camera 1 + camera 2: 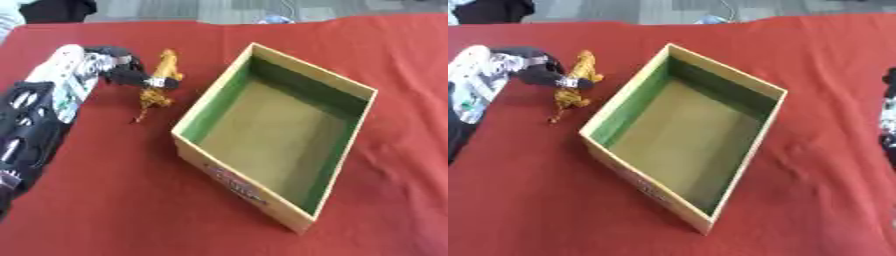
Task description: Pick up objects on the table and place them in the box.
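Red cloth and grey floor
A red cloth (131, 200) covers the worktop; beyond its far edge lies grey floor (175, 10).

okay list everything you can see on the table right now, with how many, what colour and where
toy: one, yellow-orange animal figure, left of the box, on the cloth
box: one, tan outside with green inner walls, open top, nothing visible inside, middle of the table
cloth: one, red, covers the table
floor: grey, beyond the far edge, with a small blue-white thing on it
left hand: one, black, at the left, fingers open, at the toy's middle
right hand: dark sliver at the right edge of the right eye view; fingers not visible
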### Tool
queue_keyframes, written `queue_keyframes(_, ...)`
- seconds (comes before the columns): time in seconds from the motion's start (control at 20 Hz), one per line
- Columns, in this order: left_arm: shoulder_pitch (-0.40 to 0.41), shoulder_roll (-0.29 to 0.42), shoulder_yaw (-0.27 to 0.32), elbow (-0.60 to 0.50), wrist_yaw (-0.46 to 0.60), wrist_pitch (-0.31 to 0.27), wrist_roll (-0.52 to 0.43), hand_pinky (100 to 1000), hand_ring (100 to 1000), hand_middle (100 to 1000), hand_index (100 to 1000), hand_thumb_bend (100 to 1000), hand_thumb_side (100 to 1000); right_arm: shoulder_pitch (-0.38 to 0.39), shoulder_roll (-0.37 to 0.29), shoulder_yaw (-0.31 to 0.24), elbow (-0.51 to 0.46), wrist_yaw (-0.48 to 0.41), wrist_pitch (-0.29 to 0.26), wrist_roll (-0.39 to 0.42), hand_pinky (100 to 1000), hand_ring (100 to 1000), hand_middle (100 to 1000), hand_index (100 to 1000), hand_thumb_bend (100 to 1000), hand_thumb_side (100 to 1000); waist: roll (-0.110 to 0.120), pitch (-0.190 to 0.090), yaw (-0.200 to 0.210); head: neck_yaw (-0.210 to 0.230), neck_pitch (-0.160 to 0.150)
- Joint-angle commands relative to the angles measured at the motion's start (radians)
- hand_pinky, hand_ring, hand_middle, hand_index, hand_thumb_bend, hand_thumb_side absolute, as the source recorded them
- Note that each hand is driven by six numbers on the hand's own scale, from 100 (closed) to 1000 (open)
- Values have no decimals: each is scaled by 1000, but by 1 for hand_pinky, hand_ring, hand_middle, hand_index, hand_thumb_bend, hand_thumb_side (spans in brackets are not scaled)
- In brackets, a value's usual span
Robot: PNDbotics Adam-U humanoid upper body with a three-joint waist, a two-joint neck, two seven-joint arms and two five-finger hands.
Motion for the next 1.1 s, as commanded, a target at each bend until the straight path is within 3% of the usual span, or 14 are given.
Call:
queue_keyframes(0.05,-18,12,14,7,-13,3,3,631,633,688,830,890,1000,-9,-7,-1,-20,5,3,0,949,665,618,779,100,652,-2,-14,0,5,-12)
queue_keyframes(0.15,-19,9,14,8,-15,4,7,624,615,665,815,824,1000,-10,-6,-1,-20,5,4,1,950,665,618,780,100,653,0,-11,-1,7,-14)
queue_keyframes(0.25,-20,7,15,9,-18,7,14,615,594,638,795,695,1000,-10,-4,-1,-20,5,5,2,950,666,618,780,100,654,0,-10,-3,9,-15)
queue_keyframes(0.3,-20,7,16,10,-20,9,18,603,582,624,784,561,1000,-10,-4,-1,-20,5,6,1,951,666,618,780,100,654,0,-9,-3,9,-15)
queue_keyframes(0.4,-19,5,16,11,-23,12,24,591,571,612,777,432,1000,-9,-3,-2,-20,5,7,0,951,666,618,780,100,655,-1,-8,-4,10,-16)
queue_keyframes(0.45,-19,4,17,12,-23,14,26,579,565,606,772,344,952,-9,-2,-2,-20,5,8,0,951,666,617,780,100,655,-1,-7,-6,10,-17)
queue_keyframes(0.75,-18,-6,19,17,0,21,38,548,552,594,765,247,808,-8,3,-3,-20,6,11,1,952,667,617,780,100,656,-2,-4,-12,16,-22)
queue_keyframes(0.95,-17,-6,16,12,19,18,45,521,535,574,754,100,653,-5,4,-3,-20,7,14,2,952,667,617,780,100,658,-4,-4,-9,16,-19)
queue_keyframes(1.1,-21,-1,17,1,29,25,55,497,521,561,742,100,586,-4,5,-3,-20,8,17,3,952,668,617,780,100,659,-5,-6,-6,16,-15)
